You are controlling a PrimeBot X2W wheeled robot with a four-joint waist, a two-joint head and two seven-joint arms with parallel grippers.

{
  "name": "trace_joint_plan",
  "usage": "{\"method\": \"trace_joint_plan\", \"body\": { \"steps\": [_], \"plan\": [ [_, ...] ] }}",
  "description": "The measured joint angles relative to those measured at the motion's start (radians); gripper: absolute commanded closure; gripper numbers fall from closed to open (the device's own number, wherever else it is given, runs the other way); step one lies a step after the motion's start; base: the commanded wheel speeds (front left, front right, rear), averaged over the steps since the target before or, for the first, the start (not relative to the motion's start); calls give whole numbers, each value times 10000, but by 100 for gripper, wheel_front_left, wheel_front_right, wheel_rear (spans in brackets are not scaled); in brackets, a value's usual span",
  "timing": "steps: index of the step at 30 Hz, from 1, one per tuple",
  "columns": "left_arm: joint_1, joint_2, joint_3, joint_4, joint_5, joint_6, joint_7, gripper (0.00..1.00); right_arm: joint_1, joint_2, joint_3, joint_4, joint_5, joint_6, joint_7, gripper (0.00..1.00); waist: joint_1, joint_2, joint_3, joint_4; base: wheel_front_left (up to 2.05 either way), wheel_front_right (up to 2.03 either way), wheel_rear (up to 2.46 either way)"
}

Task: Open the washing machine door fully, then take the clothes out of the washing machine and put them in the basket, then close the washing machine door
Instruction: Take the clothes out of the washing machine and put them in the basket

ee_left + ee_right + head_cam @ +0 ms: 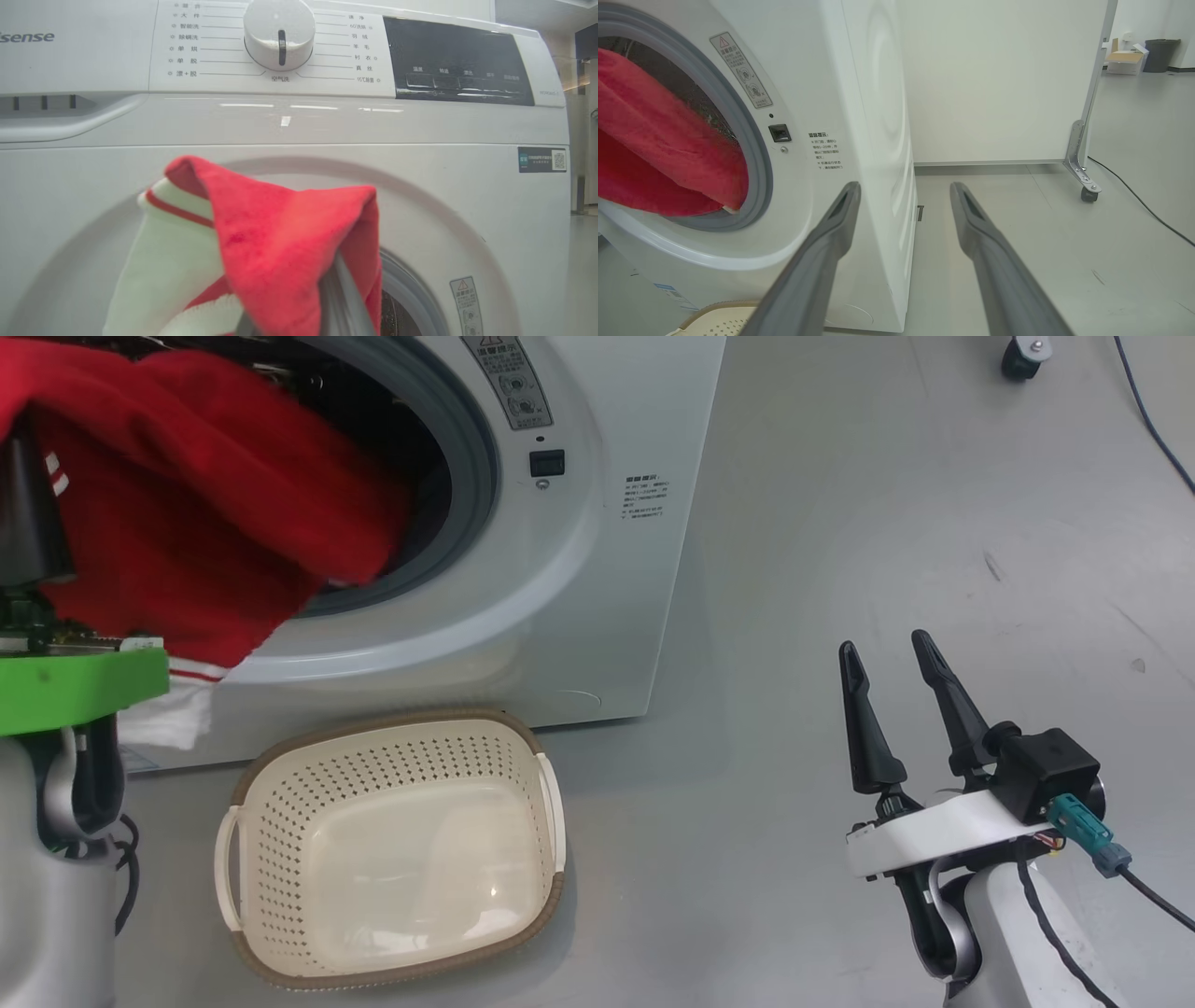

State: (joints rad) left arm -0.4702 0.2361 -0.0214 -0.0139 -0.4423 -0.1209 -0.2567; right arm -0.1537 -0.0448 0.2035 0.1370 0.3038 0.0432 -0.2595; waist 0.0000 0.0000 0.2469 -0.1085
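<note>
The white washing machine (607, 569) stands with its round opening uncovered; the washing machine door is out of view. Red clothes (205, 513) with white trim hang out of the drum over the grey ring toward the left. My left gripper (299, 289) is shut on the clothes (280, 233), which drape over its fingers in front of the control panel. Below the opening, the cream basket (392, 721) sits empty on the floor. My right gripper (882, 644) stands open and empty, low at the right, beside the machine's corner (904, 186).
Grey floor stretches to the right of the machine. A black cable (1153, 429) and a caster (1022, 355) lie at the far right. A white partition (994, 79) on a wheeled foot (1083, 186) stands behind. The basket's rim (714, 310) lies to the left of my right fingers.
</note>
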Motion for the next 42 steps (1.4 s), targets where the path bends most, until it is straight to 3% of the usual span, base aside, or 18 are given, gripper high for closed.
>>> {"method": "trace_joint_plan", "body": {
  "steps": [16, 33, 42],
  "plan": [
    [752, -426, 370, -1994, 497, -4, -12, 100, 126, -2, 35, 113, -21, 86, 0, 0, 0, 0, -235, -58, 0, 0, 0],
    [2680, -19, -1183, -485, 483, -33, 25, 100, 182, -2, 128, 8, -42, 161, 0, 0, 0, 0, 213, -162, 0, 0, 0],
    [2876, 161, -1689, 984, 416, -33, 913, 100, 106, 0, 169, -111, -46, 159, 0, 0, 0, 0, 915, -298, 0, 0, 0]
  ]
}}
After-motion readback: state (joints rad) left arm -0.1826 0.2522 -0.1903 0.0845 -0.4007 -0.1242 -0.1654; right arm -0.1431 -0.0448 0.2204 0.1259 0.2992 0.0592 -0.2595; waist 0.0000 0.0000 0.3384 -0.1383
